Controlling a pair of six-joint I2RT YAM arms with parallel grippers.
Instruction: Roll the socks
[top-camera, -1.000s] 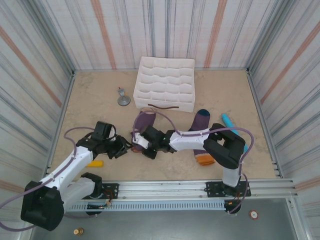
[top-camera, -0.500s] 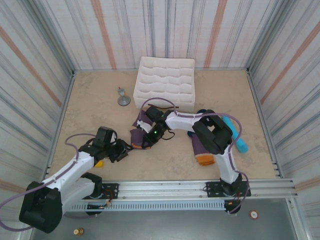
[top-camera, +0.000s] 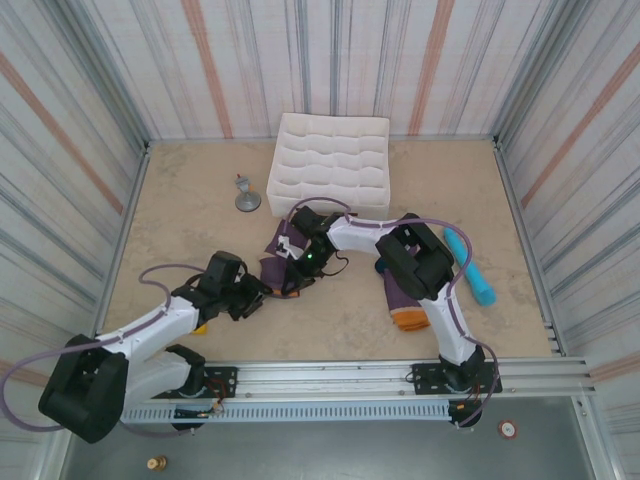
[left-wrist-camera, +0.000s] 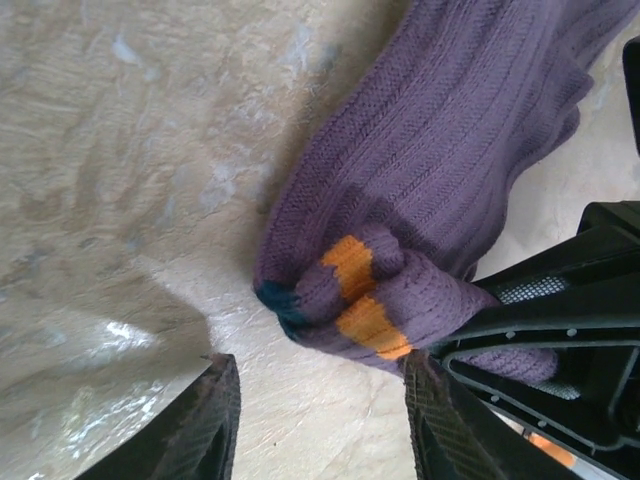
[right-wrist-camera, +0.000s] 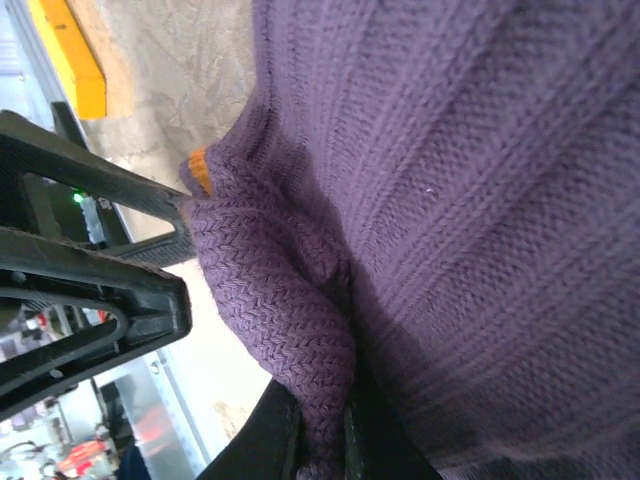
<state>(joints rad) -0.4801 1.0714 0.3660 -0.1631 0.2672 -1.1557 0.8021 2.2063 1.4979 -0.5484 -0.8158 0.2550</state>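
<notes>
One purple sock (top-camera: 284, 244) lies mid-table, its orange-banded end (left-wrist-camera: 368, 298) doubled over into a small fold. My right gripper (top-camera: 297, 271) is shut on that fold, and purple knit (right-wrist-camera: 300, 330) is pinched between its fingers (right-wrist-camera: 270, 440). My left gripper (top-camera: 256, 296) stands open just left of the fold, with bare table between its fingers (left-wrist-camera: 212, 420), and the fold sits just past their tips. The second sock (top-camera: 404, 303), with an orange cuff, lies to the right, partly under the right arm.
A white compartment tray (top-camera: 331, 163) stands at the back centre, with a small grey metal piece (top-camera: 247, 198) to its left. A teal cylinder (top-camera: 469, 264) lies at the right. A yellow block (right-wrist-camera: 74, 58) sits by the left arm. Striped walls enclose the table.
The right arm has swung its elbow back and carried the sock's end slightly away from the front edge. My left gripper has slid right, closer to the folded end.
</notes>
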